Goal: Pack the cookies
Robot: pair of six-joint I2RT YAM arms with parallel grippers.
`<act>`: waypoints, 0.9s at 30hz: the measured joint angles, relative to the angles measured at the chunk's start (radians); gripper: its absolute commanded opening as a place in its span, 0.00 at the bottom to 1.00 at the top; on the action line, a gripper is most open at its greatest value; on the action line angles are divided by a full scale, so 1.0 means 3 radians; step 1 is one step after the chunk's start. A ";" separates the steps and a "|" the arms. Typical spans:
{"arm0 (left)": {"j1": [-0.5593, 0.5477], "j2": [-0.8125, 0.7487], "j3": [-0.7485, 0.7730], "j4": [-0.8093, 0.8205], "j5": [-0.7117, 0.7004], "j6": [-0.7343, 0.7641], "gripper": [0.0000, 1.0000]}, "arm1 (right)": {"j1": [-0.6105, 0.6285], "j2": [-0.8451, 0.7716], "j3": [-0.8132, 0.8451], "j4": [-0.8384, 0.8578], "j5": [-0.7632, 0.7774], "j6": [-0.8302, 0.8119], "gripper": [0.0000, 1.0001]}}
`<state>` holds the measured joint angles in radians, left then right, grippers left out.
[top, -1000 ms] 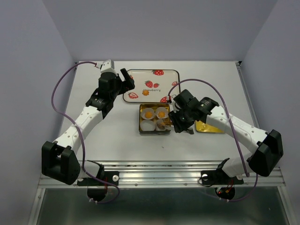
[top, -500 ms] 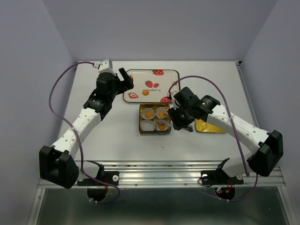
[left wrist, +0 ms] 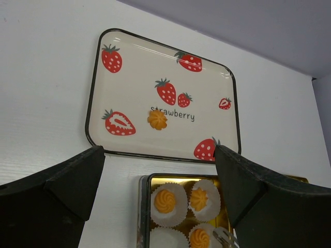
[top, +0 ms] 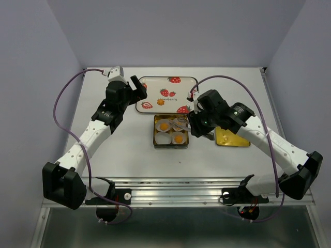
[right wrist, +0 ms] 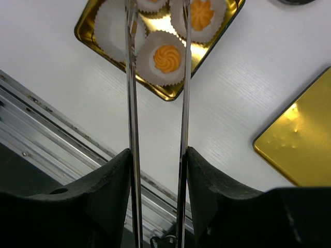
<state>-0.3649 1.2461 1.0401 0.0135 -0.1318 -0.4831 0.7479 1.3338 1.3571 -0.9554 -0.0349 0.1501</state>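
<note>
Cookies [left wrist: 164, 200] fill three of the four white paper cups in the square gold tin [left wrist: 143, 212]: the far-left, far-right and near-right cups, while the near-left cup [left wrist: 165, 242] holds nothing. A fourth cookie [left wrist: 157, 119] lies alone on the strawberry tray [left wrist: 134, 67], which sits just beyond the tin, beside the printed word. The gold lid [top: 231, 138] lies flat on the surface [top: 129, 155] to the right of the tin.

The right gripper [right wrist: 156, 155] has its jaws clenched on a pair of thin metal tongs [right wrist: 132, 103]. Their tines reach out above the right half of the tin. In the wrist view they pass either side of the near-right cookie and run out of frame, so I cannot tell whether the tips touch anything. The top view shows no cookie between them. The left gripper [left wrist: 159, 150] hovers over the left edge of the tray, jaws released wide and carrying nothing.

By my reading the packing is three parts done, and the step in hand is fetching the last cookie. The next move calls for the tongs to rise clear of the filled cups and travel far and left to the tray. They must straddle the cookie, pinch it gently since it looks brittle, and lower it into the near-left cup. The left arm sits close to that path, so the two could crowd each other
</note>
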 measured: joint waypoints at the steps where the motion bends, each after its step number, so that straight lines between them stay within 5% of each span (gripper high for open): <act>1: 0.0000 0.0000 0.0000 -0.0001 -0.0001 -0.0001 0.99 | 0.0000 -0.0013 0.0036 0.0017 0.0033 0.0015 0.48; 10: 0.0000 0.0000 0.0000 -0.0010 -0.0067 -0.0003 0.99 | -0.0009 0.0599 0.0664 0.0460 0.0615 0.0128 0.48; 18: 0.0000 0.0000 0.0000 -0.0014 -0.0192 0.0000 0.99 | -0.0117 0.1704 0.1329 0.0731 0.0587 0.0031 0.49; 27: 0.0000 0.0000 0.0000 -0.0038 -0.0280 0.0010 0.99 | -0.0160 0.2171 0.1607 0.0740 0.0584 -0.0017 0.54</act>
<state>-0.3649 1.2461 1.0401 0.0021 -0.2157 -0.4801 0.6998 1.9850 1.8393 -0.7334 0.1402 0.1452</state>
